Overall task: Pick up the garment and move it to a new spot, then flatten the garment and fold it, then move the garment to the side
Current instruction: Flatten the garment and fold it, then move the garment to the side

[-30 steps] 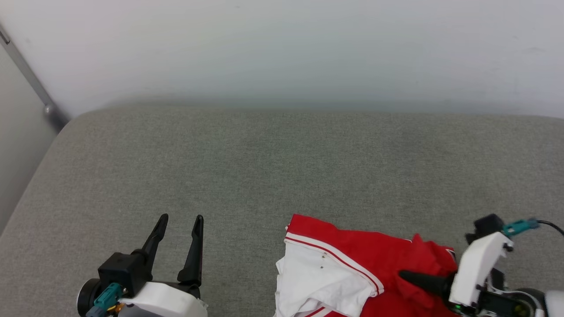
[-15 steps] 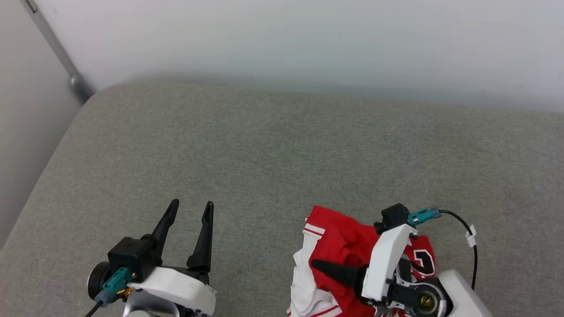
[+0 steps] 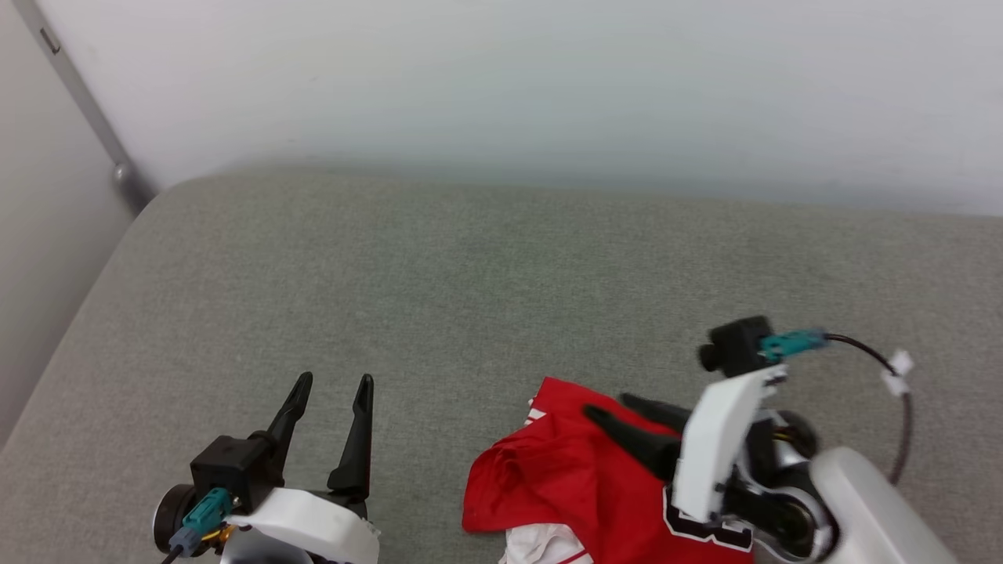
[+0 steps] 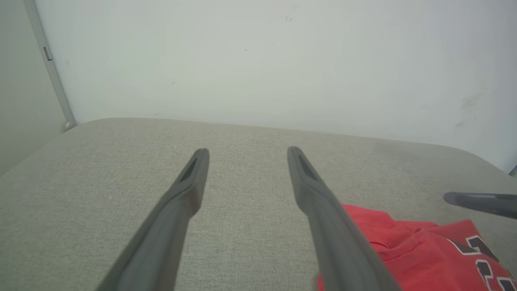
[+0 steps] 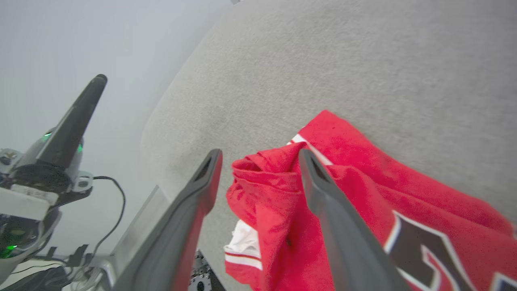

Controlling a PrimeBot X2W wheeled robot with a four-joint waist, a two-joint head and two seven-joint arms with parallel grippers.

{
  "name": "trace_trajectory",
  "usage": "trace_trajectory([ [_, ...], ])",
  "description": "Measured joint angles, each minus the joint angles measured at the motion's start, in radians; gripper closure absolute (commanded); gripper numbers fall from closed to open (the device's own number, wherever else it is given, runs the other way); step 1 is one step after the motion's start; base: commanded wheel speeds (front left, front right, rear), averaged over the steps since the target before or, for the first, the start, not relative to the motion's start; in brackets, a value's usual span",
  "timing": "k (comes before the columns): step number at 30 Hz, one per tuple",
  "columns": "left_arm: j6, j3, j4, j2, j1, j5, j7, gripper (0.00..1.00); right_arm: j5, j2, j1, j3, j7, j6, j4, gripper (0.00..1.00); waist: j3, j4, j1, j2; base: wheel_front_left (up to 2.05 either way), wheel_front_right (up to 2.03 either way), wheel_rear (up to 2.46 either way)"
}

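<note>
Right pincer [image 3: 607,404] no longer clamped on cloth: a second back its fingers were pressed together on a fold at the garment's edge, now they stand spread wide with nothing pinched between them. Garment [image 3: 572,486] has changed shape too: earlier a broad white sleeve lay uppermost, now red cloth is heaped over it and only a scrap of white sleeve [image 3: 548,544] shows at the near side. Head camera has shifted as well, so the shift of the whole scene is not counted as a move.

Right wrist view: right pincer [image 5: 260,153] open over the garment [image 5: 363,182]. A raised red fold stands just ahead of the gap between its fingers; the rest of the shirt runs beneath and behind the right-hand finger. Black white-outlined print [image 5: 424,242] lies near that finger's base. Whether a finger touches the cloth, cannot tell.

Left pincer [image 3: 334,380] spread and empty, held above bare grey cushion [image 3: 470,274], fingers pointing toward the pale wall [image 3: 509,78]. Garment lies off to its right, apart from it. Left wrist view: left pincer [image 4: 248,150] open, garment [image 4: 420,250] beside and below its right finger
</note>
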State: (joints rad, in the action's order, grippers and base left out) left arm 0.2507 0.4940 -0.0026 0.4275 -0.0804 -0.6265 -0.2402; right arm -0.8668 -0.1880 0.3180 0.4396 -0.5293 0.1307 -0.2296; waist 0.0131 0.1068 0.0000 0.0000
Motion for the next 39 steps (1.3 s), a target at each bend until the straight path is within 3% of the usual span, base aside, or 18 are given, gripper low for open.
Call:
trace_trajectory([
  [3, 0.005, -0.003, -0.001, 0.001, 0.009, -0.002, 0.001, 0.0, 0.096, -0.046, -0.026, -0.033, 0.037, 0.0, 0.018, 0.0, -0.012, -0.011, 0.0, 0.0, 0.0, 0.0, 0.0],
  [4, 0.009, -0.006, -0.002, 0.004, 0.018, -0.003, 0.001, 0.0, 0.206, -0.078, -0.053, -0.087, 0.071, 0.0, 0.032, 0.0, -0.02, -0.024, 0.0, 0.0, 0.0, 0.0, 0.0],
  [7, 0.015, -0.017, -0.006, 0.009, 0.023, -0.01, 0.0, 0.0, 0.343, -0.093, -0.107, -0.192, 0.116, 0.0, 0.063, 0.0, -0.029, -0.043, 0.0, 0.0, 0.0, 0.0, 0.0],
  [12, 0.027, -0.036, -0.008, 0.016, 0.041, -0.013, -0.004, 0.0, 0.536, -0.087, -0.222, -0.377, 0.208, 0.0, 0.151, 0.0, -0.04, -0.068, 0.0, 0.0, 0.0, 0.0, 0.0],
  [18, 0.035, -0.05, -0.012, 0.025, 0.065, -0.012, -0.01, 0.0, 0.647, -0.033, -0.328, -0.53, 0.376, 0.0, 0.259, 0.0, -0.052, -0.088, 0.0, 0.0, 0.0, 0.0, 0.0],
  [24, 0.04, -0.045, -0.019, 0.038, 0.078, -0.001, -0.009, 0.0, 0.682, 0.035, -0.424, -0.541, 0.459, 0.0, 0.335, 0.0, -0.068, -0.103, -0.0001, 0.0, 0.0, 0.0, 0.0],
  [28, 0.045, -0.04, -0.024, 0.042, 0.099, -0.002, -0.002, 0.0, 0.697, 0.079, -0.471, -0.516, 0.457, 0.0, 0.365, 0.0, -0.079, -0.118, -0.0001, 0.0, 0.0, 0.0, 0.0],
  [39, 0.05, -0.044, -0.035, 0.057, 0.095, -0.002, 0.01, 0.0, 0.715, 0.102, -0.479, -0.502, 0.426, 0.0, 0.417, 0.0, -0.081, -0.12, -0.0001, 0.0, 0.0, 0.0, 0.0],
])
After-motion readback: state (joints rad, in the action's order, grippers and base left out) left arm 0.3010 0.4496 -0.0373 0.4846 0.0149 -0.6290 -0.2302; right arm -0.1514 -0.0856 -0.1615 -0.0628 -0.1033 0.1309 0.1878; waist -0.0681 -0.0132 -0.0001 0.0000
